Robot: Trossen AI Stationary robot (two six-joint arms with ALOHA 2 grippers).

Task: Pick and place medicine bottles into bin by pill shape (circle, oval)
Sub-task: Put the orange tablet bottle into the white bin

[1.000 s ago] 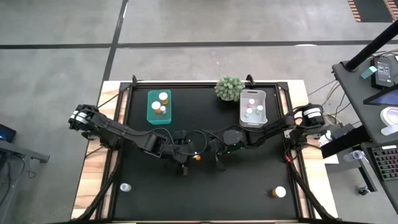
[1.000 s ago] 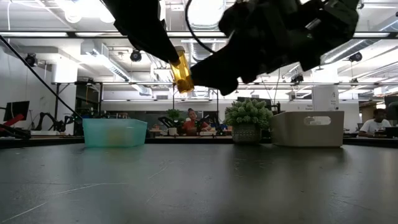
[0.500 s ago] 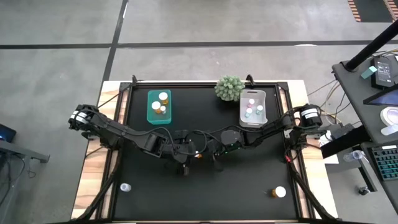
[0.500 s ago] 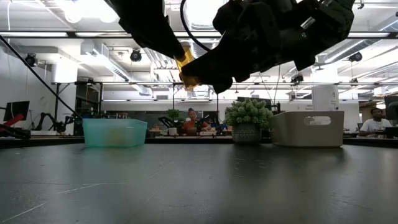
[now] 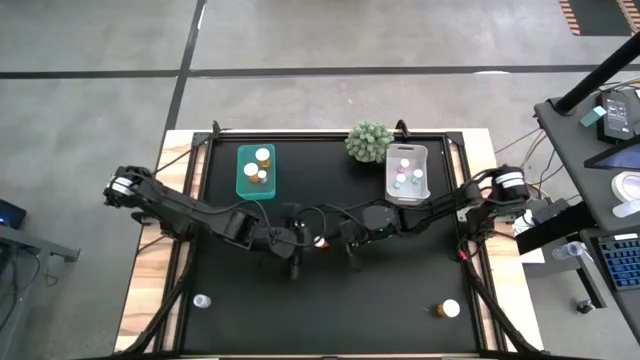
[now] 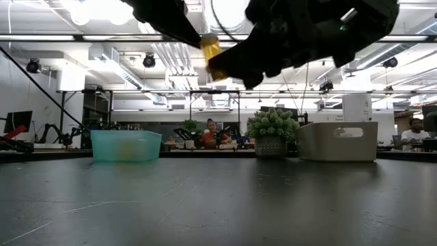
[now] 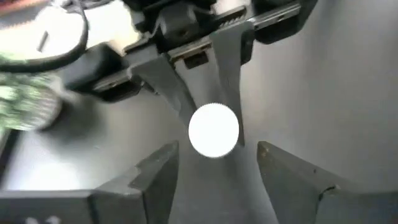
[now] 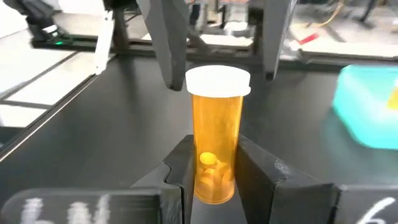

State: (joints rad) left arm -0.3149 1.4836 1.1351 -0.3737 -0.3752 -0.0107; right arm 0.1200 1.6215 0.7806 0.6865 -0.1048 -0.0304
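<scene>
Teal bin [image 5: 256, 172] and grey bin [image 5: 407, 173] each hold several bottles. Mid-desk [image 5: 250, 300], aloft: right fingers [image 8: 211, 163] clamp the amber bottle [image 8: 215, 134]; left fingers [image 7: 214, 163] spread beside its cap. Two bottles [image 5: 446, 310] remain on the near side of the desk.

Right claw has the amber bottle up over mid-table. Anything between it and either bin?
Nothing visible. The right claw grips the amber bottle in the air, left claw open around its cap. The black table lies bare toward the teal bin and grey bin; the green plant ball sits between the bins.
</scene>
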